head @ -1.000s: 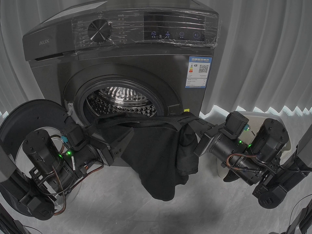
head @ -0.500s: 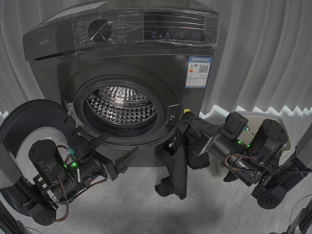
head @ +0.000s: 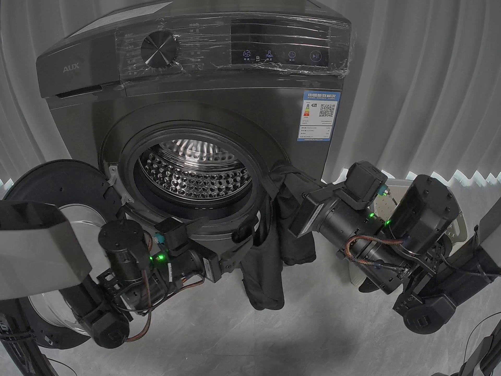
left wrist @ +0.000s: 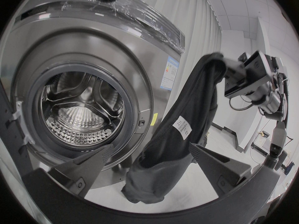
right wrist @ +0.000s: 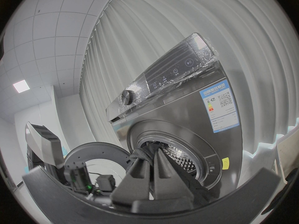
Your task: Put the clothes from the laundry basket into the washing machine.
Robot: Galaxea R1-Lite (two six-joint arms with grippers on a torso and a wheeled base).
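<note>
L gripper [left wrist: 149, 148] has let go of the garment [head: 266, 272] and dropped low, jaws wide apart, just beside the hanging cloth. R gripper [right wrist: 152, 156] stays clenched on its upper edge, now raised to the R rim of the washer [head: 209, 100] opening. So the garment no longer spans the mouth; it dangles outside, below the drum [head: 195, 171], and prob. needs L to regrab & feed it in.

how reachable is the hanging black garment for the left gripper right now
Probably yes: the open left gripper sits right by the black garment, nothing between them; the right gripper holds its top.
</note>
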